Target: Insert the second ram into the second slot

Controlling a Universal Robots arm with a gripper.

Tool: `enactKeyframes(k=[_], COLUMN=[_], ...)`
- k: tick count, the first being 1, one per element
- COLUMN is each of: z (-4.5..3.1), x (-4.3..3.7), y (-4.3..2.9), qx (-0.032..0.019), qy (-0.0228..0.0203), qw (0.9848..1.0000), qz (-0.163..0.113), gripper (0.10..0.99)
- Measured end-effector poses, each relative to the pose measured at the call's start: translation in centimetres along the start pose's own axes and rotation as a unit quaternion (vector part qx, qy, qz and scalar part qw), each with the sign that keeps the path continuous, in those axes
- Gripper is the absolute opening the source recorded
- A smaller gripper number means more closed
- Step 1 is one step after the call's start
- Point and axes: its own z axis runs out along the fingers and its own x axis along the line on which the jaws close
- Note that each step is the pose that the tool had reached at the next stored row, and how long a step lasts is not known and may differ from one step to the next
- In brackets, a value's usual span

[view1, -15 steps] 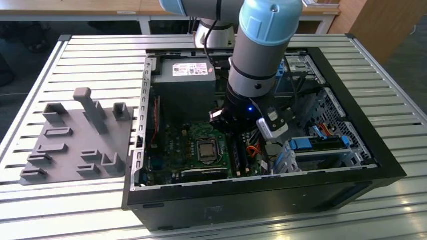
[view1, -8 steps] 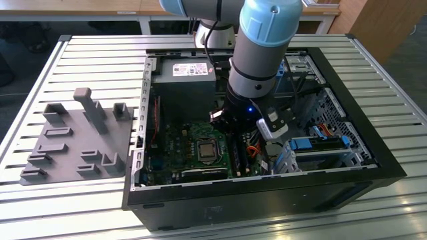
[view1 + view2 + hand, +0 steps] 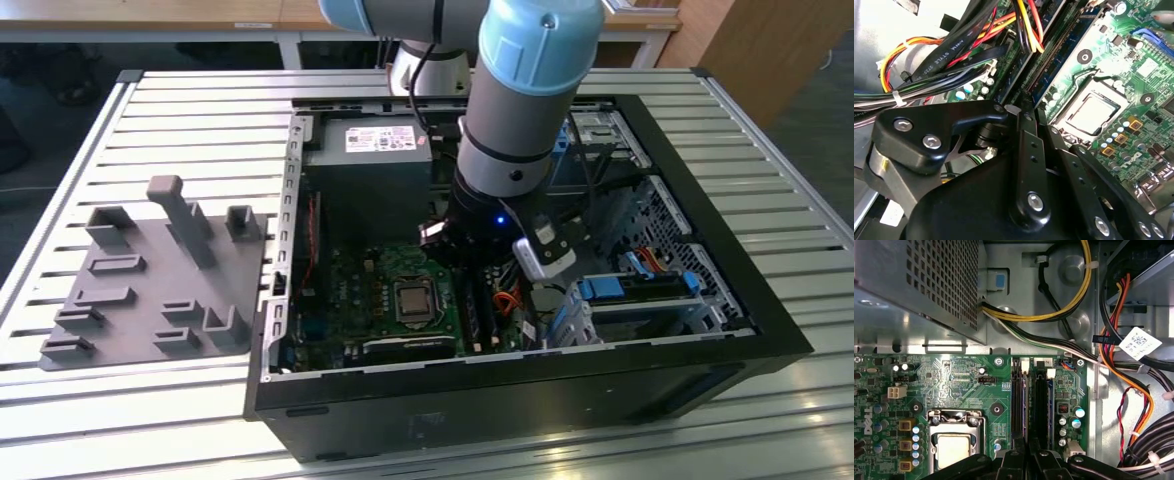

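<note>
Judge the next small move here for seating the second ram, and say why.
Probably a short, straight press down toward the motherboard. In the first wrist view the gripper sits over one end of the memory slots, lined up with them, and a dark strip, likely the second ram, lies along one slot. Whether it is fully seated cannot be told.

We've got an open black PC case (image 3: 747, 300) lying on a slatted metal table (image 3: 200, 100), with a grey fixture block (image 3: 160, 280) beside it on the exterior view's left. Inside we can see the green motherboard (image 3: 964, 380), the CPU socket (image 3: 956, 447), a perforated power supply (image 3: 919, 285) and bundled cables (image 3: 954, 45).
</note>
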Motion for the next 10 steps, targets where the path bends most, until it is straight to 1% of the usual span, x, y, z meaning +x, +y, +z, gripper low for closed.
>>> enactKeyframes(k=[2,4,5,7,8,10], z=[-0.24,-0.31,-0.32,-0.3,-0.3,-0.3], x=[0.01,0.0,0.01,0.01,0.0,0.01], y=[0.01,0.01,0.01,0.02,0.02,0.01], qx=[0.0,0.0016,0.0034,0.0086,0.0101,0.0107], qy=[0.0,0.0,0.0,-0.0001,-0.0001,0.0], qw=[1.0,1.0,1.0,1.0,0.9999,0.9999], qz=[0.0,0.0,0.0,0.0,0.0,0.0], gripper=[0.141,0.141,0.141,0.141,0.141,0.141])
